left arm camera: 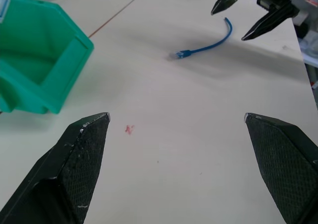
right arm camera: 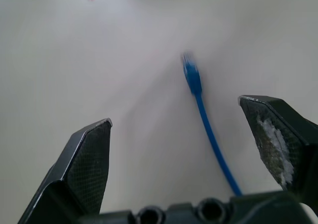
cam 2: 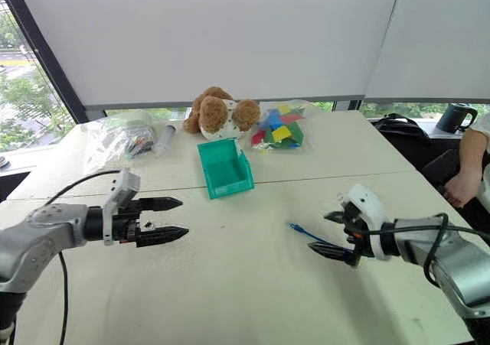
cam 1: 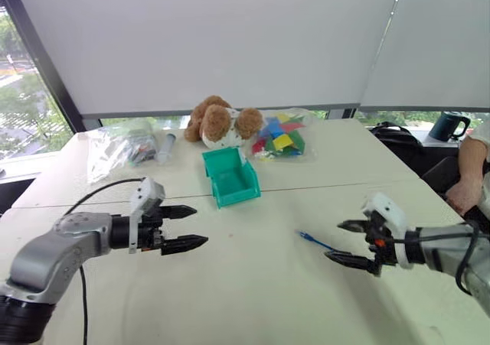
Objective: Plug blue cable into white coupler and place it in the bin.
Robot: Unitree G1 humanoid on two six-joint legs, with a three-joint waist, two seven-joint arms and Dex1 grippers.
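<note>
Nearest you, your left pincer (cam 1: 186, 228) and right pincer (cam 1: 346, 242) both hung spread wide and empty over the desk (cam 1: 253, 284), the blue cable (cam 1: 315, 241) lay loose between the right pincer's fingers, and farther back stood the bin (cam 1: 230, 177) before a plush toy (cam 1: 222, 122).

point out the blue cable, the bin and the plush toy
blue cable (left arm camera: 206, 47), left wrist view, middle of the cord
bin (cam 1: 231, 178), left eye view, inner floor
plush toy (cam 1: 217, 121), left eye view, its head
</note>
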